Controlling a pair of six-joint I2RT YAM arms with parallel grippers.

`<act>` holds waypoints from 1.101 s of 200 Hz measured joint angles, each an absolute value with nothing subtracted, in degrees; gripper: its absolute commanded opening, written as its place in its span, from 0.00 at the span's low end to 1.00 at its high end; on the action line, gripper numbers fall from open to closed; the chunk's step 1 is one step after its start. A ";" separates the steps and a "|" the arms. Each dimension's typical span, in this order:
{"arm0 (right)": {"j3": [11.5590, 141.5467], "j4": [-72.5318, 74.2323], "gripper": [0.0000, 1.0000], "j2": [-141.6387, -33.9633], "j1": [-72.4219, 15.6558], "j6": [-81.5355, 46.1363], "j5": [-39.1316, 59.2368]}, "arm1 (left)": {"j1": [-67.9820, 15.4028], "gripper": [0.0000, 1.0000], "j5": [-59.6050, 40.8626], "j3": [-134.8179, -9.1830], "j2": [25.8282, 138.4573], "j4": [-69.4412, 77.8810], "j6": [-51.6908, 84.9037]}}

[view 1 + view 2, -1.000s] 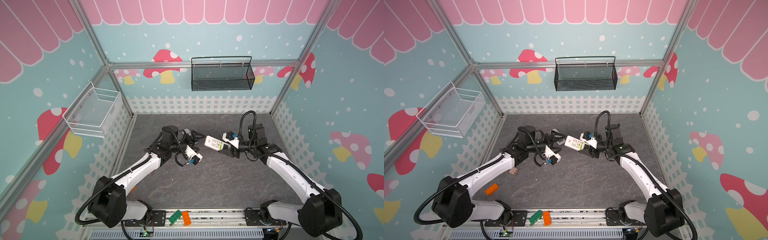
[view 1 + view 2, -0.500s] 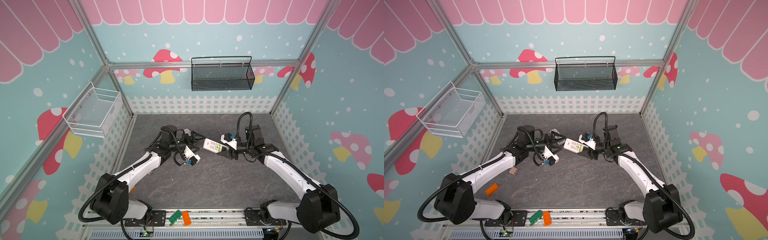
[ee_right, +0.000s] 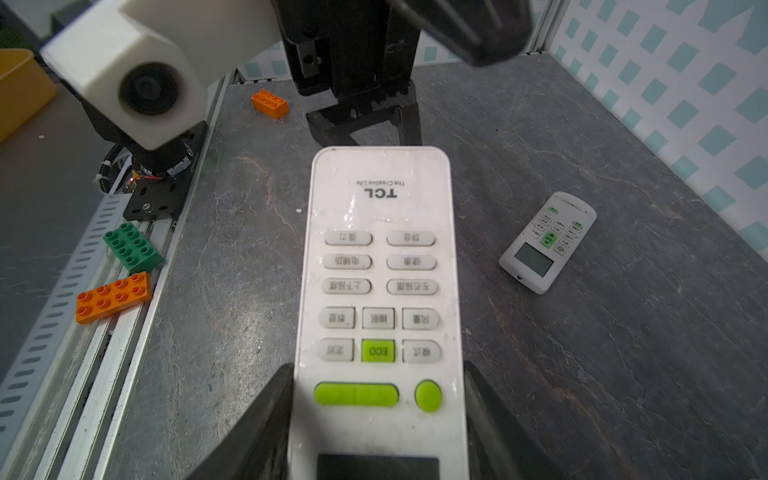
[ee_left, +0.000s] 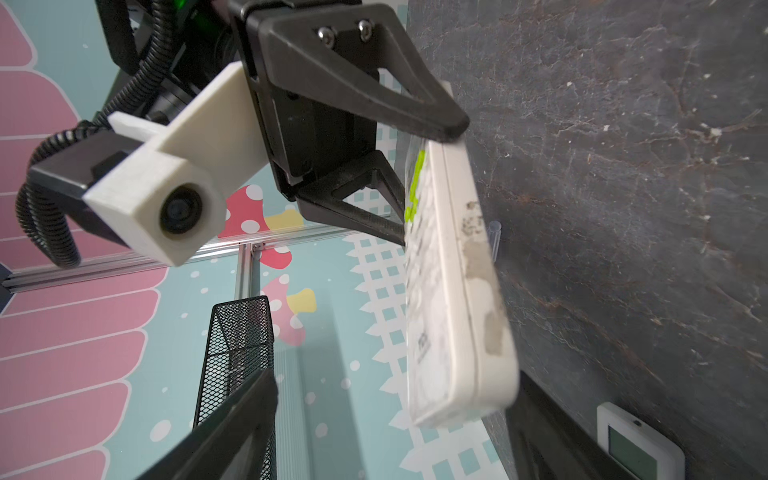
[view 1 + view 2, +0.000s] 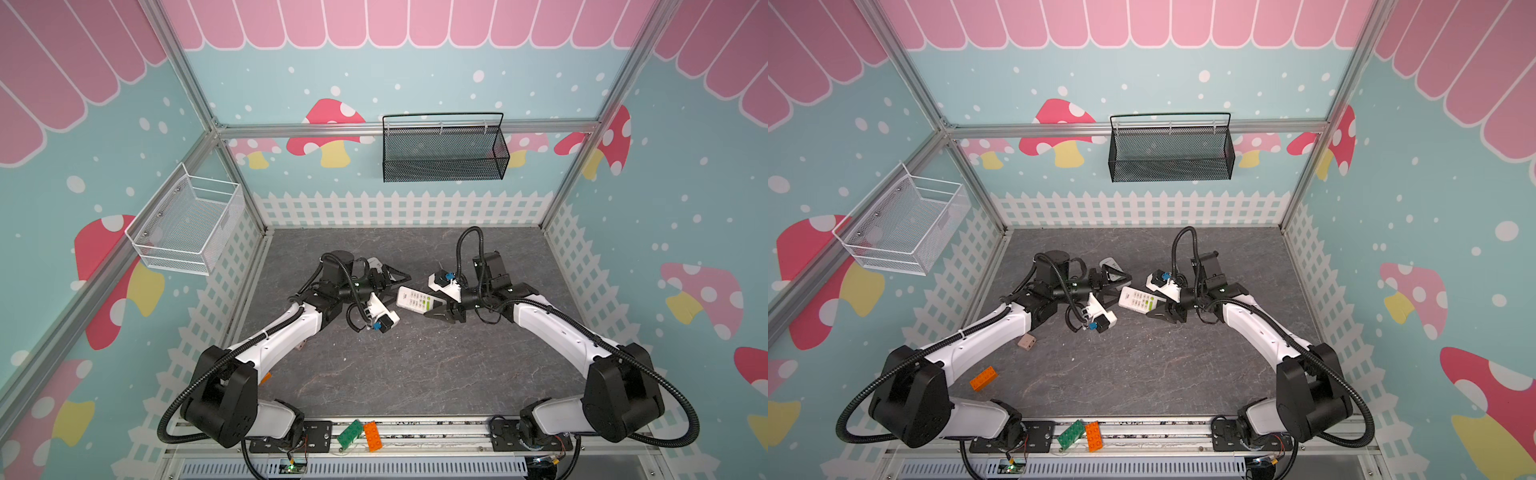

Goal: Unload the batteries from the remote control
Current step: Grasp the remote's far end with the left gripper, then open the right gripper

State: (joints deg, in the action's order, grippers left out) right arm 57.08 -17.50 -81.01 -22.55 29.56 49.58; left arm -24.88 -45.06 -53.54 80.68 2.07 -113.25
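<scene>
TCL remote control (image 3: pixel 380 257) gripped by right end effector (image 3: pixel 378 368) above table (image 3: pixel 582 374); left end effector (image 4: pixel 395 376) open, jaws flanking its free end.

White arms (image 5: pixel 291 328), black ribbed cables (image 5: pixel 457 253).

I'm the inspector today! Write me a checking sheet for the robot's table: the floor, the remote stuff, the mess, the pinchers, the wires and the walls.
Surface: grey stone-look tabletop, a few pale specks.
Job's things: white remote with its buttons up; small remote lying flat on the table; batteries, nothing seen.
Clutter: orange brick and tan block on the table; green brick and second orange brick on the front rail.
Grippers: right gripper shut on the white remote; left gripper open around its free end.
Cables: black ribbed cables loop over both arms, no snag seen.
Surroundings: black mesh basket on the back wall, white wire basket on the left wall.
</scene>
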 measured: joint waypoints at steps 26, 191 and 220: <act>57.30 -17.54 0.45 -81.14 -22.57 29.56 49.84 | -24.88 0.77 -45.39 -53.04 80.68 1.02 -114.17; 57.93 -17.76 0.50 -81.76 -23.73 29.08 49.54 | -27.14 0.14 -45.54 -50.68 79.81 0.64 -116.11; 57.30 -17.61 0.69 -80.31 -23.81 28.75 48.88 | -27.35 0.11 -45.08 -50.19 78.74 0.64 -116.16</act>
State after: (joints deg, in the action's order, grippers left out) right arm 57.30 -17.61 -80.31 -23.81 28.75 48.88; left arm -27.35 -45.08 -50.19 78.74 0.64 -116.16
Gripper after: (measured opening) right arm 0.639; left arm 0.161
